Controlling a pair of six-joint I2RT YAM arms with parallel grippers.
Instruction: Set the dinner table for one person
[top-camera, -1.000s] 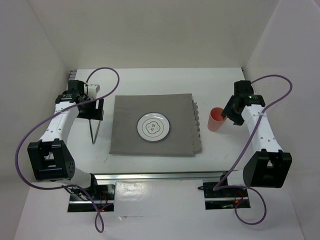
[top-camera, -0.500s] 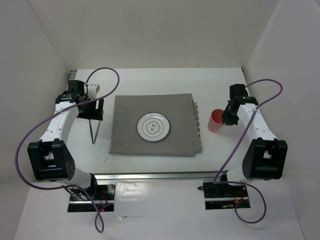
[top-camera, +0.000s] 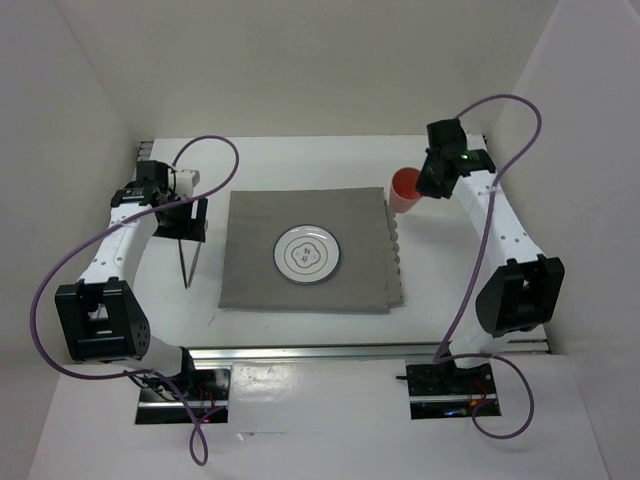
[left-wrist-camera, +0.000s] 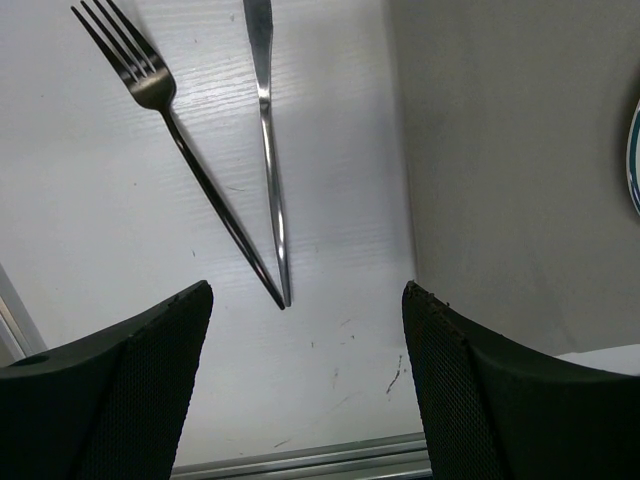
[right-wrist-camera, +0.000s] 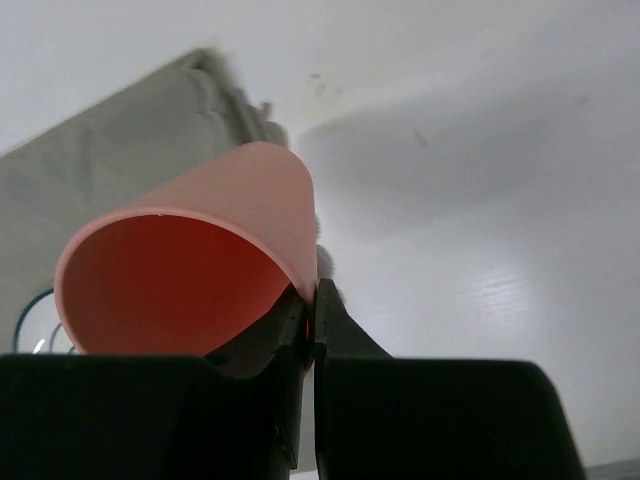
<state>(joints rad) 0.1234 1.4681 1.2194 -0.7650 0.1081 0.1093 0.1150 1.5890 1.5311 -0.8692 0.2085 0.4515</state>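
Right pincer (right-wrist-camera: 312, 318) is pinching a salmon plastic cup (right-wrist-camera: 190, 270), likely due upright on the grey cloth mat (top-camera: 250, 265); left pincer (left-wrist-camera: 305, 290) is hanging spread.

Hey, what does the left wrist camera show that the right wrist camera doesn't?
Only the left wrist view shows the dark metal fork and the slim silver knife, lying with handle ends converging, ahead of the open left gripper. Only the right wrist view shows the salmon plastic cup, its rim pinched by the right gripper. Both show the grey cloth mat and the white tabletop.
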